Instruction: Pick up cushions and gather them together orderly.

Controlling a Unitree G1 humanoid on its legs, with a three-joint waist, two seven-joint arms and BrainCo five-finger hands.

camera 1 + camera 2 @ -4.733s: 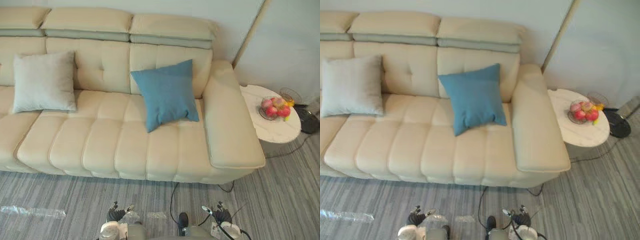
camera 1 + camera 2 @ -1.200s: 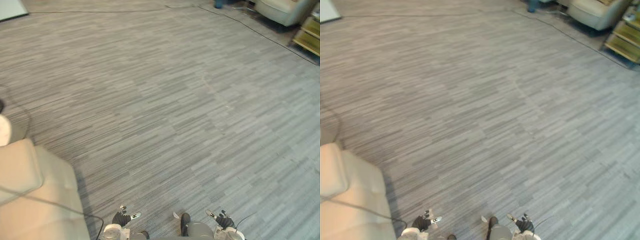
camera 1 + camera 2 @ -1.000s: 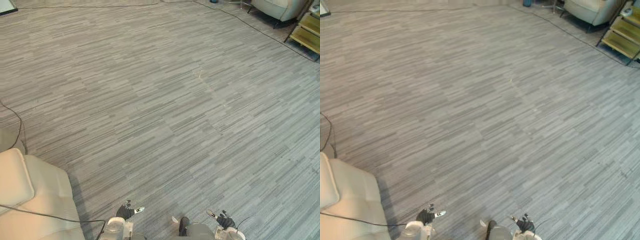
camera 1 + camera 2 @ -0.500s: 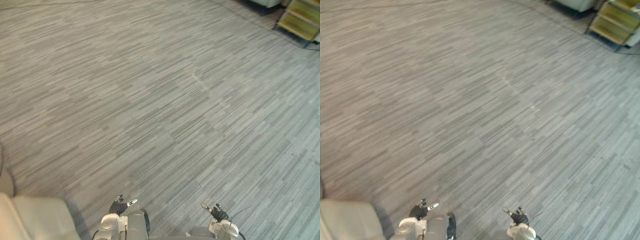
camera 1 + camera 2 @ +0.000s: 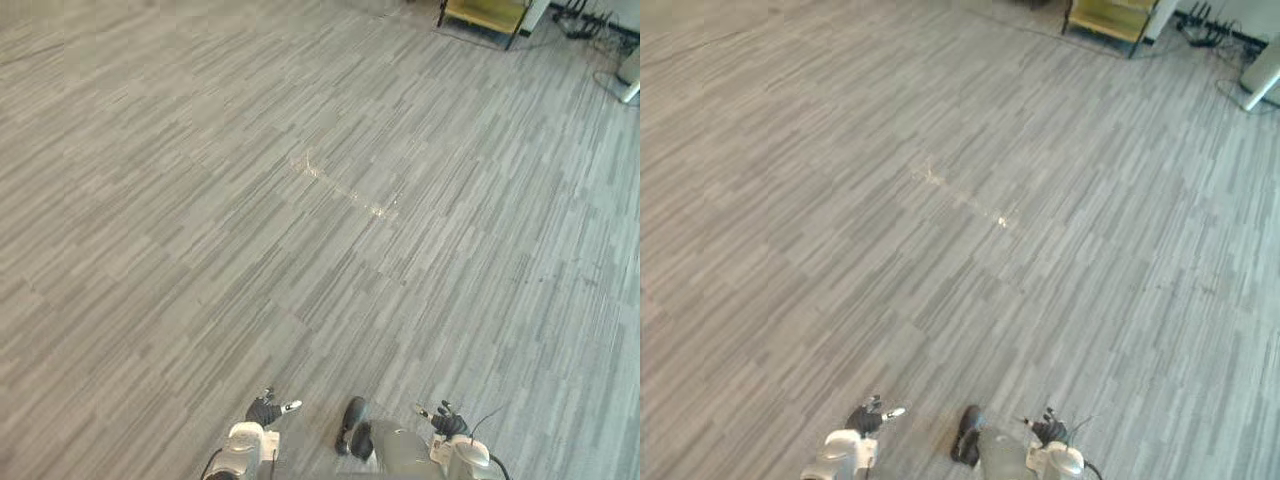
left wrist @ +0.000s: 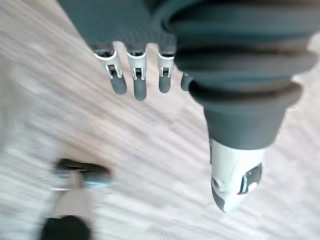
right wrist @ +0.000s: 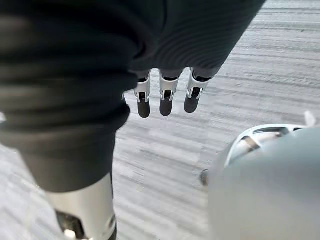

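Note:
My left hand (image 5: pixel 264 411) hangs low at the bottom of the eye views, above the grey striped carpet (image 5: pixel 300 200). Its fingers (image 6: pixel 133 80) are straight and its thumb (image 6: pixel 234 181) stands apart, with nothing held. My right hand (image 5: pixel 447 421) hangs at the bottom right in the same way. In its wrist view the fingers (image 7: pixel 167 98) point down at the carpet, relaxed and empty.
A yellow low shelf (image 5: pixel 486 12) stands at the far top edge, with cables (image 5: pixel 590 16) on the floor to its right. A white object (image 5: pixel 630 76) touches the right edge. A pale scuff mark (image 5: pixel 345 190) crosses the carpet.
The camera has kept turning: the cream sofa corner at the lower left has left the picture, and the yellow shelf has shifted leftwards along the top edge. Both hands stay low and empty.

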